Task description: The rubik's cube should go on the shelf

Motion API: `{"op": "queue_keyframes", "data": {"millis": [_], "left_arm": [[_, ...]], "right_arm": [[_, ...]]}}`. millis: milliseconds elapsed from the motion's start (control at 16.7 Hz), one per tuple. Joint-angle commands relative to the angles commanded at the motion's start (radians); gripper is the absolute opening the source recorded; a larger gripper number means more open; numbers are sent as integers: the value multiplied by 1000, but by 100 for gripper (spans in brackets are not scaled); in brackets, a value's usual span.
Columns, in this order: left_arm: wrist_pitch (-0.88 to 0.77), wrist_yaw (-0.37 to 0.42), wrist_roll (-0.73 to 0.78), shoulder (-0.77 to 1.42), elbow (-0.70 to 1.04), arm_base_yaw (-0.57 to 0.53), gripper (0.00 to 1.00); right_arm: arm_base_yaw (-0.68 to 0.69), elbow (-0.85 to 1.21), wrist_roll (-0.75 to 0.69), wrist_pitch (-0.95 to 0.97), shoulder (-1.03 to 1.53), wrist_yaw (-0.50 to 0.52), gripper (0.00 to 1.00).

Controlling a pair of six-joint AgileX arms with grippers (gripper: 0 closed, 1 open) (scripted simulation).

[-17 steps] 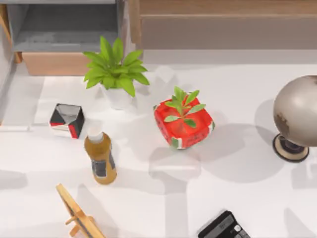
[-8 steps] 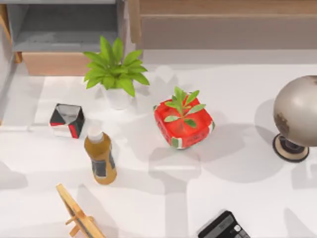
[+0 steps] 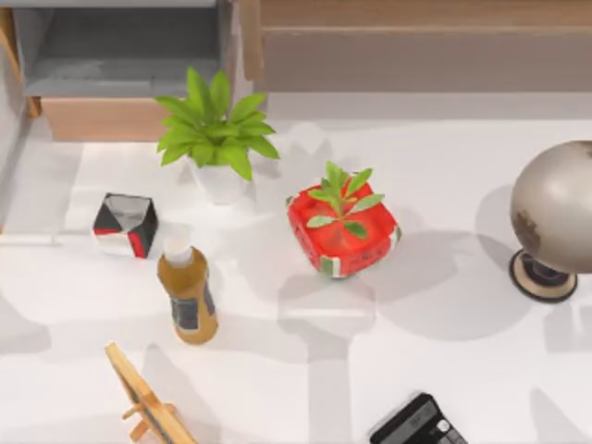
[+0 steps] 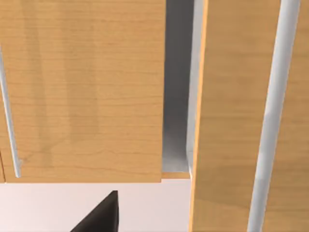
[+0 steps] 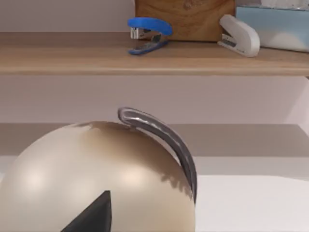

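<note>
The shelf [image 3: 416, 18] spans the frame's upper right, behind the red planter [image 3: 342, 231] at centre. Dark tips, perhaps of the left gripper [image 4: 99, 217] and the right gripper [image 5: 91, 215], show at lower left of the wrist views; whether either is spread or closed cannot be told.

The shelf [image 3: 407, 14] runs along the back of the surface [image 3: 444, 370], right of the cubby [image 3: 120, 55]. The planter [image 3: 343, 229] sits mid-surface, the leafy plant [image 3: 215, 129] behind-left of it, the globe [image 3: 555, 217] at the right edge. The bottle [image 3: 188, 294] stands just before the box [image 3: 124, 225] at left.
</note>
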Motion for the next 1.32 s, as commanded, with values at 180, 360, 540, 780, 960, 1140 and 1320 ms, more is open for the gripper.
{"op": "queue_keyframes", "data": {"millis": [180, 360, 540, 780, 960, 1140, 1320], "left_arm": [[17, 21, 2, -11, -27, 23, 100], [36, 49, 3, -22, -61, 50, 100], [34, 48, 3, -18, -58, 45, 100], [-12, 15, -12, -22, -17, 77, 100], [-143, -62, -59, -28, 91, 136, 100], [-344, -157, -137, -29, 252, 183, 100], [-602, -256, -241, -20, 457, 196, 100]], "right_arm": [[0, 0, 0, 0, 0, 0, 100], [0, 0, 0, 0, 0, 0, 100], [0, 0, 0, 0, 0, 0, 100], [0, 0, 0, 0, 0, 0, 100], [0, 0, 0, 0, 0, 0, 100], [0, 0, 0, 0, 0, 0, 100], [0, 0, 0, 0, 0, 0, 100]]}}
